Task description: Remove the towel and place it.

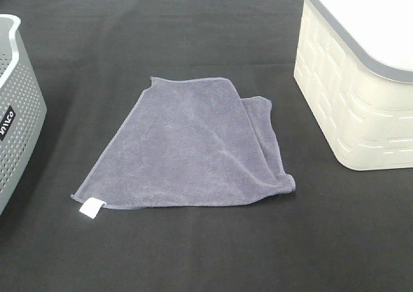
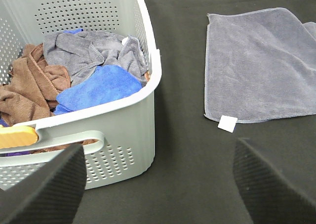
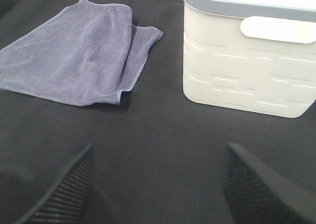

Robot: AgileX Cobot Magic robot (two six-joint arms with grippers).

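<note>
1. I see the towel (image 1: pixel 187 147) lying flat on the table (image 1: pixel 206 253), between the grey basket (image 1: pixel 16 111) and white basket (image 1: pixel 355 79).
2. My left hand (image 2: pixel 158 184) and right hand (image 3: pixel 158 184) gape wide, holding nothing.
3. A shallow pinch could lift only the folded top layer.

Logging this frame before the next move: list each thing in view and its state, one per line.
towel: lying flat on the black table between the baskets, one side folded over, tag corner toward the grey basket.
grey basket: upright, holding crumpled cloths.
white basket: upright, contents hidden.
left gripper: open, empty.
right gripper: open, empty.
</note>
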